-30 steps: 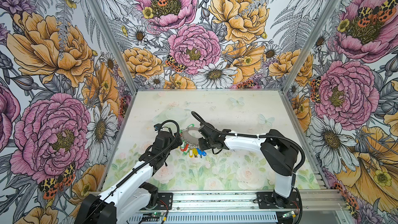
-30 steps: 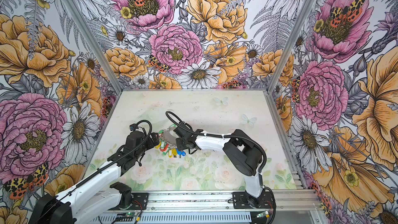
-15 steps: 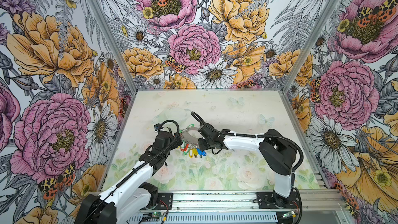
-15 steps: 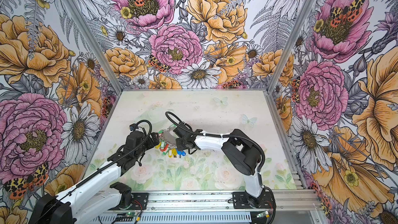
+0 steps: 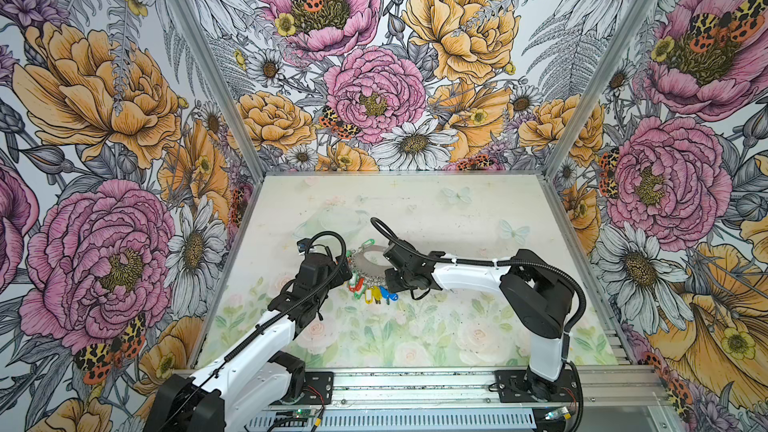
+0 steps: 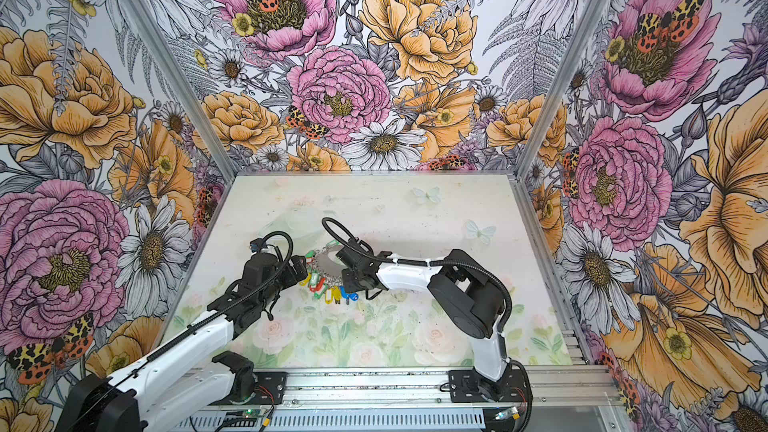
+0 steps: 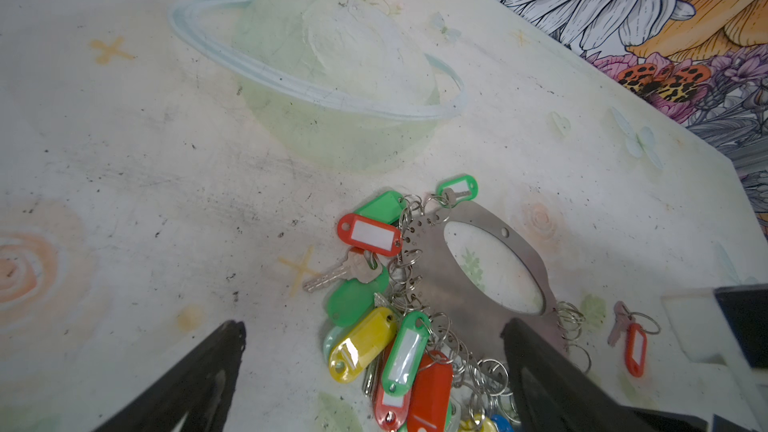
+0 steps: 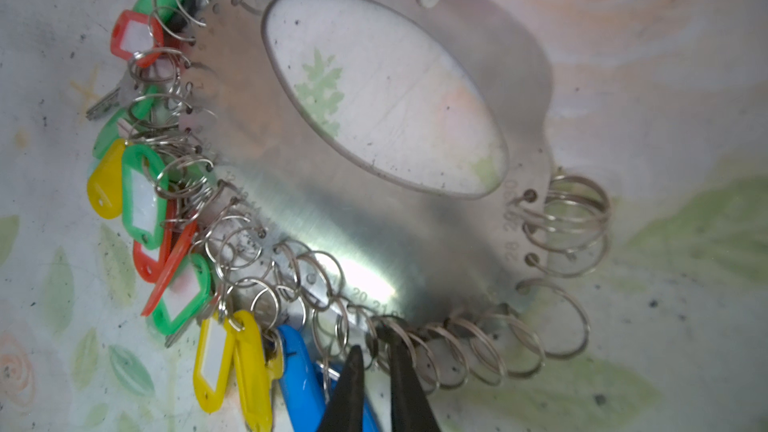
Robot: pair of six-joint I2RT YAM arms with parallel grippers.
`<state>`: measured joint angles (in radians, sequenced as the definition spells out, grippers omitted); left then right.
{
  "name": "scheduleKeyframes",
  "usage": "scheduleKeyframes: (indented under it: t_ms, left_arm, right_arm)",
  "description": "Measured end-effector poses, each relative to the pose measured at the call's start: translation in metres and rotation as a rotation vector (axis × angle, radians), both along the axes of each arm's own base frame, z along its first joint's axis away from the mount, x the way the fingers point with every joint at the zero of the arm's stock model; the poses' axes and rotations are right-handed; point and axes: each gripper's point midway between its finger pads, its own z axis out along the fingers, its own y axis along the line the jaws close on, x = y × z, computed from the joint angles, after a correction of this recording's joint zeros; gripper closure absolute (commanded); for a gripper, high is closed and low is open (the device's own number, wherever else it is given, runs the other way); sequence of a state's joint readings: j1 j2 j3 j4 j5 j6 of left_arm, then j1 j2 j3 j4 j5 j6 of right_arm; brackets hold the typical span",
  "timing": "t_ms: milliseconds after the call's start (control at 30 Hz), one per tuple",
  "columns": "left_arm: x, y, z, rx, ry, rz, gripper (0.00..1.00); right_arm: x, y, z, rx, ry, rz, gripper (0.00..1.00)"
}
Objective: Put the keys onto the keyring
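The keyring, a flat grey plate with an oval hole, lies on the table, edged with split rings and coloured tags; it shows in both top views. In the right wrist view the keyring fills the frame. The keys, a small dark key on a red tag, lie loose beside the plate, seen only in the left wrist view. My left gripper stands open over the tag cluster. My right gripper is nearly closed, pinching a split ring at the plate's edge.
Red, green, yellow and blue tags fan out from the plate's rim. A silver key sticks out from the cluster. Both arms meet over the keyring at the middle of the walled table.
The right arm has crept very slightly rightward at the keyring. The left arm and the keyring have stayed put.
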<state>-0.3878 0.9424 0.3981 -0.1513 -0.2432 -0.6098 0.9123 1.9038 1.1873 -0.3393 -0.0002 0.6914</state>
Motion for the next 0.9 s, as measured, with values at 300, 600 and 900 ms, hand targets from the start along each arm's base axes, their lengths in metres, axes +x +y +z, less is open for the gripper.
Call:
scheduleKeyframes:
  t_ms: [300,600,900]
  left_arm:
    - [0.0,0.0,0.0,0.0,0.0,0.0,0.01]
    - [0.0,0.0,0.0,0.0,0.0,0.0,0.01]
    - [0.0,0.0,0.0,0.0,0.0,0.0,0.01]
  right_arm:
    - [0.002,-0.006,0.011,0.014,-0.017,-0.014,0.84]
    - [0.001,-0.007,0.0,-0.002,0.003,-0.019,0.84]
    - [0.0,-0.008,-0.007,-0.016,0.013,-0.019,0.79]
